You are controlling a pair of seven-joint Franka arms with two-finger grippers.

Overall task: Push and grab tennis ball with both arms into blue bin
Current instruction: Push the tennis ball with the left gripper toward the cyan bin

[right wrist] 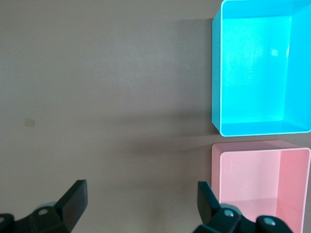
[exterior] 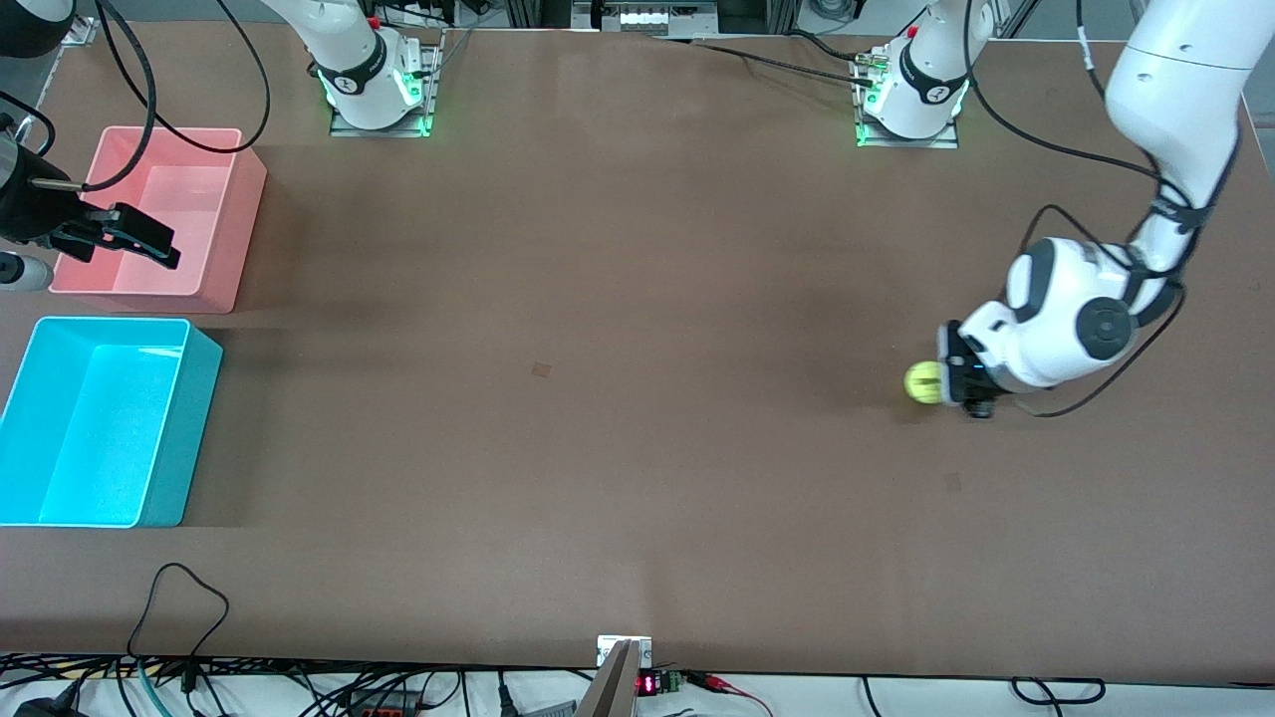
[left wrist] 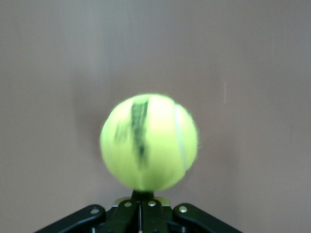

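Left pincer (exterior: 958,380): jaws closed together, nothing held, low at the table (exterior: 598,398) toward the left arm's end; its closed tip sits right against the tennis ball (exterior: 924,382), which rests on the table and is not gripped. Left wrist view: ball just ahead of the shut fingers (left wrist: 141,213). Right pincer (exterior: 134,237): jaws spread wide, empty, waiting over the pink bin (exterior: 224,279). Blue bin (exterior: 184,438) stands beside the pink bin, nearer the front camera, well apart from the ball.
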